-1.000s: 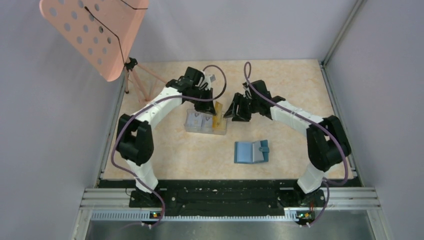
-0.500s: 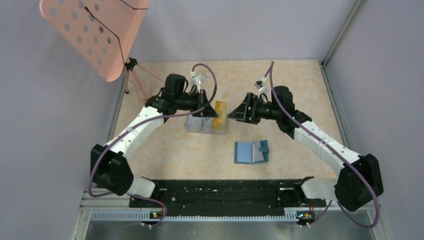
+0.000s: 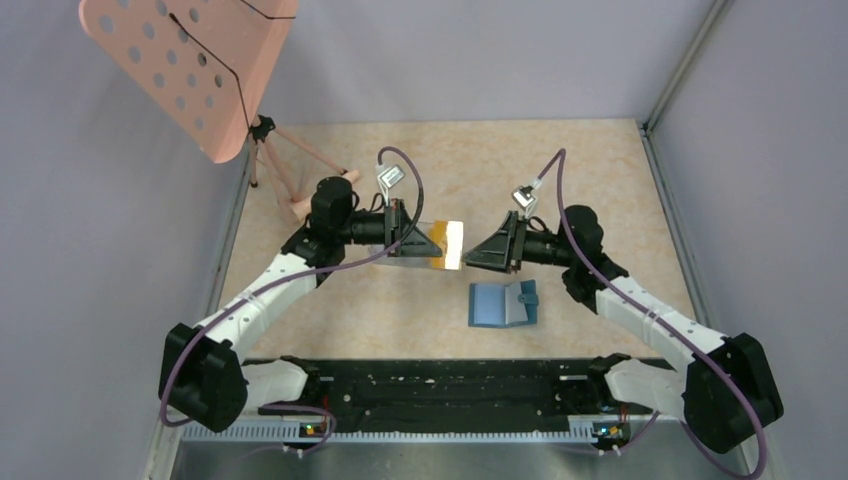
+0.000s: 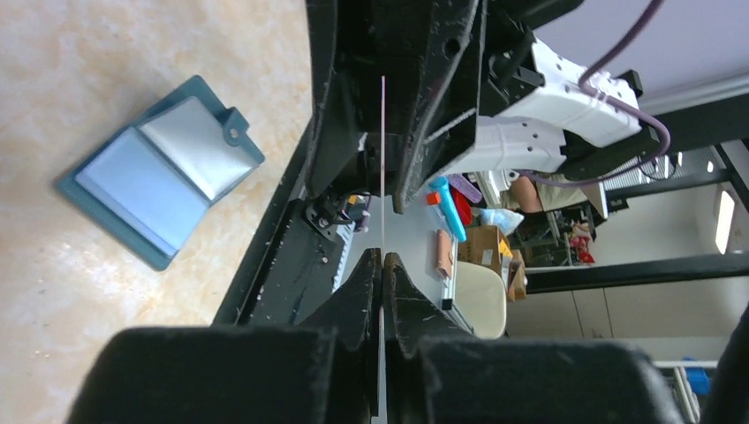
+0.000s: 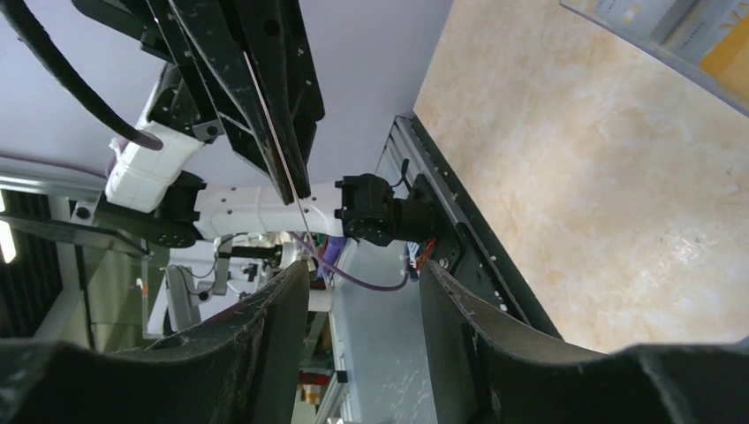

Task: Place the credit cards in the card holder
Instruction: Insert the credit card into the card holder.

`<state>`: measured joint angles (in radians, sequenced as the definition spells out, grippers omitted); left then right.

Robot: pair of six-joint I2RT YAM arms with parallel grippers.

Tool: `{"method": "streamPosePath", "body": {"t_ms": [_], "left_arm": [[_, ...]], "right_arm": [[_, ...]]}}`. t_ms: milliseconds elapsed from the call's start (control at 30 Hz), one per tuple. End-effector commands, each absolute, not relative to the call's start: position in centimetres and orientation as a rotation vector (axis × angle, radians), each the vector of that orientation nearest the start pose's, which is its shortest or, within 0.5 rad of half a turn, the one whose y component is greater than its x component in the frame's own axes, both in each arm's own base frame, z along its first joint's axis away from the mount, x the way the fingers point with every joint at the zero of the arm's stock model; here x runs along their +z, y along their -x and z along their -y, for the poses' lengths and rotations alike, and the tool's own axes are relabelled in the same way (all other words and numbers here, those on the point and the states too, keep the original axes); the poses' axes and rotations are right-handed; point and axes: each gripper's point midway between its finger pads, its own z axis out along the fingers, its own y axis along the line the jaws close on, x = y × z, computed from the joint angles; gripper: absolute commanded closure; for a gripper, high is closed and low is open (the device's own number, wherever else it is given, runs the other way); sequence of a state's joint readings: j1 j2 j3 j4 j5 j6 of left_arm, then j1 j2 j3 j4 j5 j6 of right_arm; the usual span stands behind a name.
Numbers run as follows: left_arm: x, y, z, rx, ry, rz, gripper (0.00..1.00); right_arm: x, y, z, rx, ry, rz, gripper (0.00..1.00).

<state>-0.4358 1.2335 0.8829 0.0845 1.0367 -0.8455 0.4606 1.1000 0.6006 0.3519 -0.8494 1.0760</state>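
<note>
My left gripper (image 3: 428, 238) is shut on an orange-yellow credit card (image 3: 452, 244) and holds it level above the table. In the left wrist view the card (image 4: 382, 159) shows edge-on, clamped at my fingertips (image 4: 382, 258). Its free end is just short of the fingertips of my right gripper (image 3: 474, 251), which faces it and stands open (image 5: 366, 283); I see no contact. The teal-blue card holder (image 3: 503, 303) lies open on the table, below and to the right of the card, also seen in the left wrist view (image 4: 159, 168).
A clear plastic box (image 5: 671, 35) with more cards sits under my left gripper, mostly hidden from above. A pink perforated board (image 3: 185, 65) on a tripod (image 3: 285, 170) stands at the back left. Grey walls close in the table.
My left gripper has lifted the orange-yellow card off the clear box and swung it level toward the right. The right gripper turned to face it, and its jaws widened, then narrowed.
</note>
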Motion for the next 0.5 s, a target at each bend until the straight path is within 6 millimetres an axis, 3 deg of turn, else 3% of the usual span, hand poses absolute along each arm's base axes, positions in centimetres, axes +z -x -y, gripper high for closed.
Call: {"method": "streamPosePath", "body": {"t_ms": [0,133,333,467], "left_arm": [[29.0,-19.0,28.5,-1.836,-0.535,-1.977,1.0],[28.7,-18.5,28.7,-1.833,-0.536,-1.988,1.0],[28.4,-18.4,28.8,-1.824,-0.528,-1.991,1.0],[28.0,-18.2,28.7,-1.824,-0.524,-1.999,1.0]], "right_arm": [[27.6,-19.4,-27.9,1.852,0.235,-1.892,0.53],[28.4,-18.7,-29.1,1.92,0.28,-1.845,0.6],[28.4,-18.5,-30.0,1.953,0.281,-1.837,0.91],[28.1,-18.6,-29.9,1.939,0.262,-1.84,1.0]]}}
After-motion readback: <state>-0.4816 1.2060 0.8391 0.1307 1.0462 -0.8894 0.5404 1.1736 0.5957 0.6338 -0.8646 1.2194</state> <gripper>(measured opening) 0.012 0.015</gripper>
